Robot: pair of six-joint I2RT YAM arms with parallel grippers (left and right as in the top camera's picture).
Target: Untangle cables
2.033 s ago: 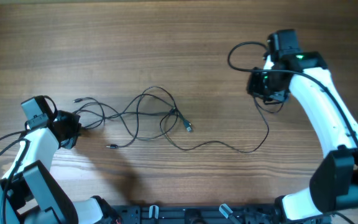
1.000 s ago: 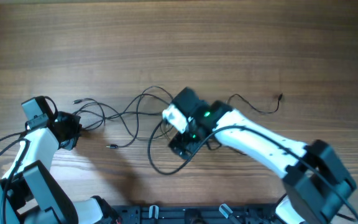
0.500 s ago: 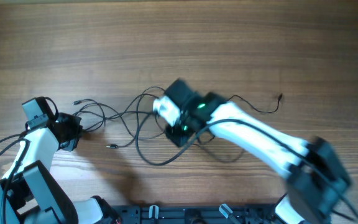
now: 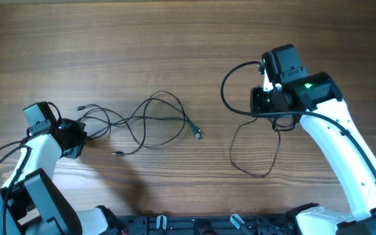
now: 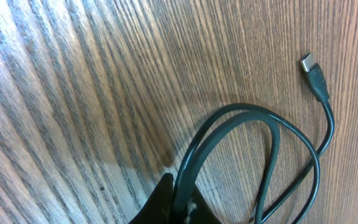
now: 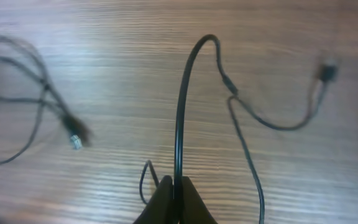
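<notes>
The left claw (image 4: 78, 132) pinched the cables (image 4: 136, 119) sprawling crosswise mid-desk (image 4: 175, 39), while the right claw (image 4: 271, 111) pinched a lone cable (image 4: 233, 155) looping toward the near edge.

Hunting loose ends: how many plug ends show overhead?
3, all on the left bunch: upper-left plug, lower-left plug, right plug. Others may hide under the right arm.

right gripper (image 6: 174, 186) moved from the middle of the table (image 4: 175, 39) out toward 3 o'clock, jaws gone from slightly open to pinched on one cable (image 6: 179, 118), that cable pulled clear of the other cables (image 4: 130, 119), its slack looping at 5 o'clock
</notes>
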